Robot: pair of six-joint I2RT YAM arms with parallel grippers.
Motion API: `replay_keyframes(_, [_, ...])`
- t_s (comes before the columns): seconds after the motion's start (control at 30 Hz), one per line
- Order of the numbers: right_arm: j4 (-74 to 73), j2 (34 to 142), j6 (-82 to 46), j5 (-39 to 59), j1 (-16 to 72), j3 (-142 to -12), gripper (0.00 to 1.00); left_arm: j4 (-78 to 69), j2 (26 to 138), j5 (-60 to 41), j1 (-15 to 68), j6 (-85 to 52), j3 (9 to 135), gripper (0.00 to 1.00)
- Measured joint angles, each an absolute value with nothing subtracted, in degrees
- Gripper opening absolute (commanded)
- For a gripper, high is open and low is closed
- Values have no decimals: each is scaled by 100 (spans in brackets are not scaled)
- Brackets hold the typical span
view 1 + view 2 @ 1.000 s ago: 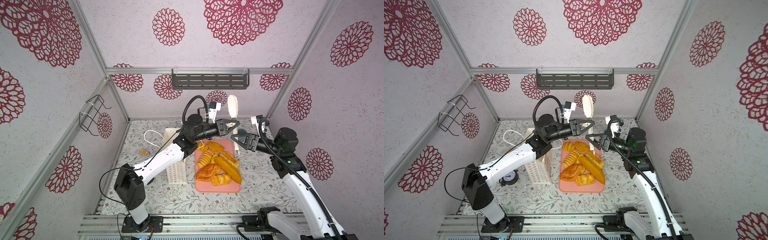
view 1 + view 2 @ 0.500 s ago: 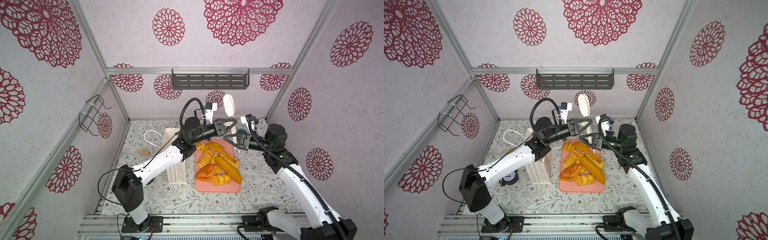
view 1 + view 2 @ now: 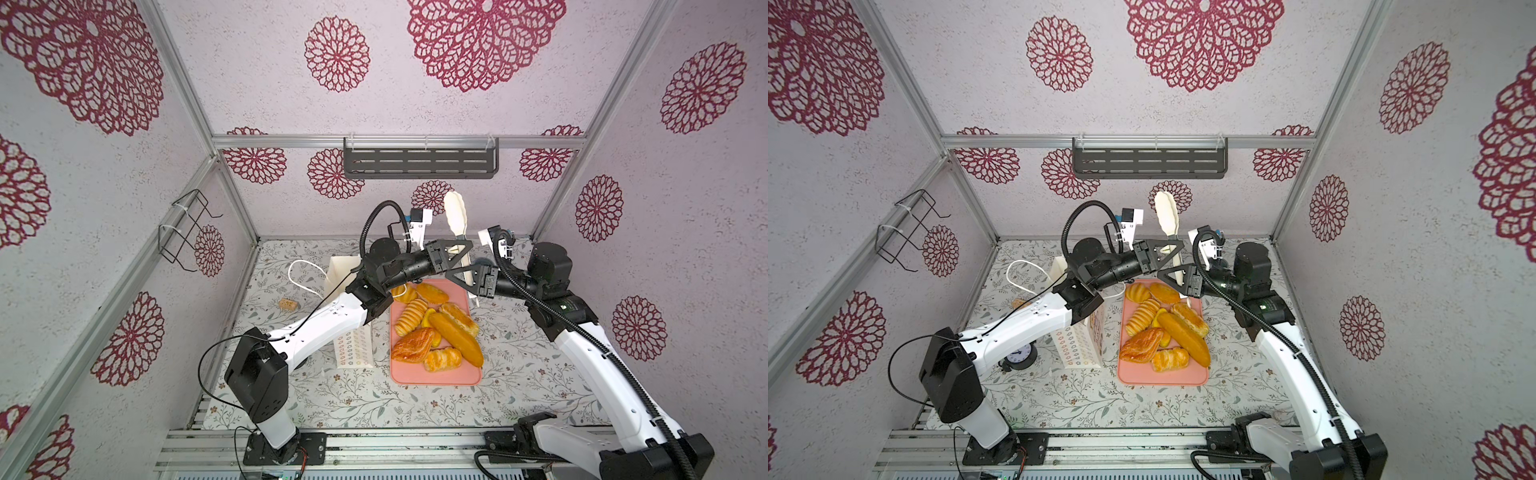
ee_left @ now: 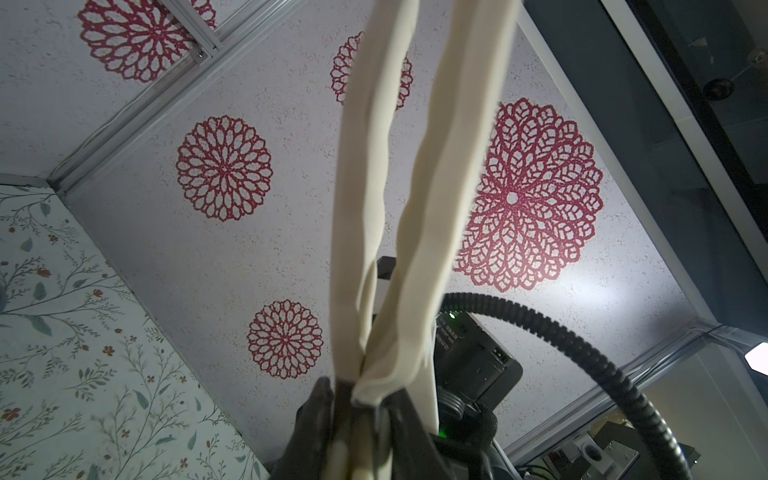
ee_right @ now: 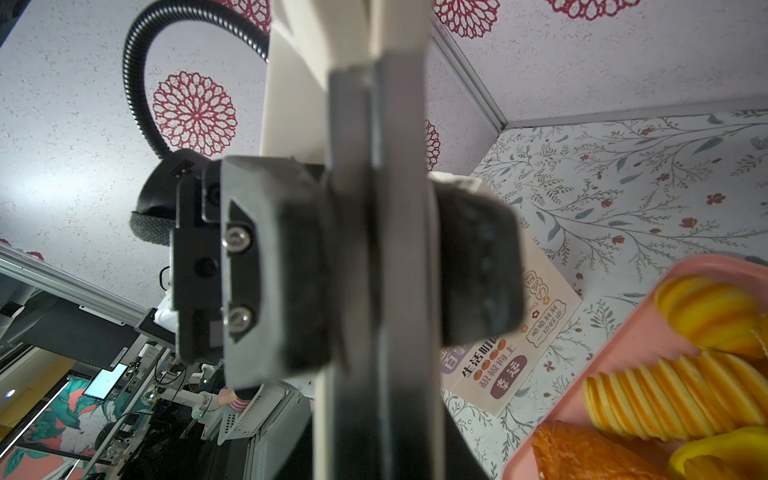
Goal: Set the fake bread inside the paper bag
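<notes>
Now that the right gripper (image 3: 462, 277) has swung in and is closing on the tongs (image 3: 455, 212) just below the left gripper (image 3: 458, 249), still pinching them upright, a handover looks set, while the bread (image 3: 455, 338) waits on the tray (image 3: 436, 380) beside the bag (image 3: 352, 353).

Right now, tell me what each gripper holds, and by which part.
Only the left gripper holds the cream tongs. It clamps the two arms at about mid-length. The right gripper is closing on them just below, near the lower end.
</notes>
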State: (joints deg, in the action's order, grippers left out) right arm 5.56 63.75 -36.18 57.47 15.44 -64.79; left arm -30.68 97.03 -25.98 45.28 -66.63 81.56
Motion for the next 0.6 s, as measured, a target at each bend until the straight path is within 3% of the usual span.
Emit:
replay_keyframes(0.03, [604,6375,-3577,5743,1549,-6499,19,-3070,9703,-2598,4528,-6674,8156,32])
replay_keyframes(0.1, [742,6375,-3520,5680,1555,-6547,16,-3083,9703,-2596,4528,-6676,8156,73])
replay_keyframes(0.17, [989,6375,-3430,5540,1553,-6567,15,-3076,9695,-2582,4528,-6663,8156,96])
replay_keyframes(0.37, [2091,6351,-2928,4939,1559,-6766,18,-2287,9345,-2204,4523,-6340,8149,97])
replay_keyframes(0.53, [3326,6263,-2477,3887,1562,-7328,18,-1214,8648,-1706,4521,-5881,8101,97])
replay_keyframes(0.6, [3774,6263,-2327,3468,1555,-7518,25,-585,8298,-1409,4521,-5594,8152,97])
